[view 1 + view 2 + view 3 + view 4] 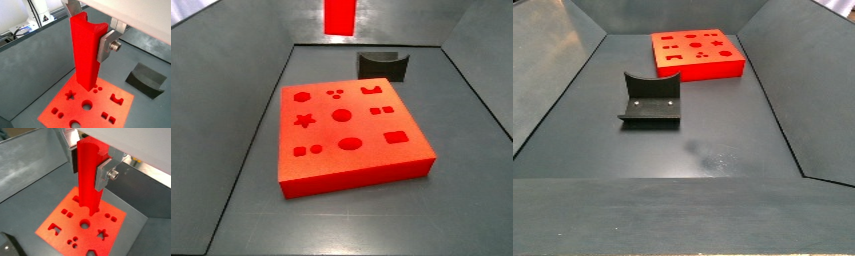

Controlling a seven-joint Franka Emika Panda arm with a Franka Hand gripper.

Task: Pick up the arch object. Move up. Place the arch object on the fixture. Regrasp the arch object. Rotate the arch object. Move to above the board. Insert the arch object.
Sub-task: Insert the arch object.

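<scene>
The arch object (85, 50) (89, 173) is a long red bar hanging upright, and my gripper (89, 36) (88, 170) is shut on its upper part. One silver finger (105, 47) presses its side. The bar's lower end hangs over the orange-red board (73, 107) (67, 228). In a side view only the bar's lower end (339, 15) shows at the upper edge, well above the board (352, 130), and the gripper is out of frame. The dark fixture (384, 65) (651, 100) stands beside the board (696, 52) with nothing in its scoop.
Grey sloping walls (251, 70) (567, 60) enclose the dark floor on all sides. The fixture (148, 80) (7, 245) sits a short way off the board's edge. Cables (23, 27) lie outside the wall.
</scene>
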